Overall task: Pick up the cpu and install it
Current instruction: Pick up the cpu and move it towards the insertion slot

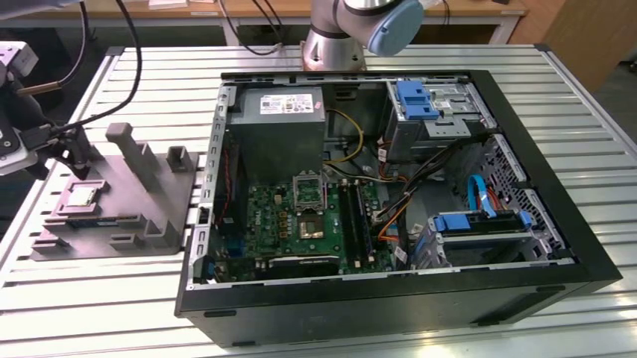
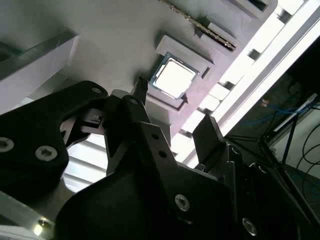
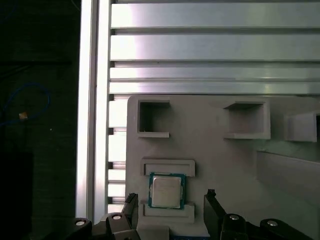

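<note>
The cpu (image 1: 80,197) is a small silver square chip lying flat in a recess of the grey plastic holder block (image 1: 139,201) at the exterior view's left. My gripper (image 1: 79,168) hangs just above it, open and holding nothing. In both wrist views the cpu (image 3: 166,192) (image 2: 174,77) shows between the two dark fingers (image 3: 211,200), which stand apart on either side without touching it. The motherboard socket (image 1: 310,224), a silver frame with a dark centre, lies inside the open computer case (image 1: 518,291).
The holder block has upright posts (image 1: 121,138) and several empty pockets (image 3: 152,117) near the chip. The slatted aluminium table (image 1: 110,313) ends close beside the block (image 3: 92,125). Cables, drive cages and a power supply (image 1: 289,104) crowd the case.
</note>
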Available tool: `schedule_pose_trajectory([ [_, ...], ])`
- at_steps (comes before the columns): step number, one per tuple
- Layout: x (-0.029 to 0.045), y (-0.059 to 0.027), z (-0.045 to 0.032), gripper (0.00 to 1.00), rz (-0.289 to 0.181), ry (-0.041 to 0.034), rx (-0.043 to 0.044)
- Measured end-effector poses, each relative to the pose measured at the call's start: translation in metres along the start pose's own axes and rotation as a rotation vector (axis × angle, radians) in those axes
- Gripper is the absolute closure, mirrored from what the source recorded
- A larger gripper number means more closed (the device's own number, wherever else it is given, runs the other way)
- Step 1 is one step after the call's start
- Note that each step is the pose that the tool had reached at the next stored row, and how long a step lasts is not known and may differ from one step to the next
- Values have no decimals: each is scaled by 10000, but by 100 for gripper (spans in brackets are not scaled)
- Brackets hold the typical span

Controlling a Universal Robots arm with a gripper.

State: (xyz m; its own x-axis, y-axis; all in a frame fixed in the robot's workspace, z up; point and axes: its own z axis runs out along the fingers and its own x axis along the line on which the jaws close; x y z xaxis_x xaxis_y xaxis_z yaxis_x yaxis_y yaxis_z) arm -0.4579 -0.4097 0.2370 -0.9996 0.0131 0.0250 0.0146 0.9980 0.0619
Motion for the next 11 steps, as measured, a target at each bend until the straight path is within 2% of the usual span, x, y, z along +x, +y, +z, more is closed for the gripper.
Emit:
schedule_pose_trajectory([
  [6,-1,-13,85,37,9,-1,0],
  [11,-1,-14,93,37,10,0,5],
])
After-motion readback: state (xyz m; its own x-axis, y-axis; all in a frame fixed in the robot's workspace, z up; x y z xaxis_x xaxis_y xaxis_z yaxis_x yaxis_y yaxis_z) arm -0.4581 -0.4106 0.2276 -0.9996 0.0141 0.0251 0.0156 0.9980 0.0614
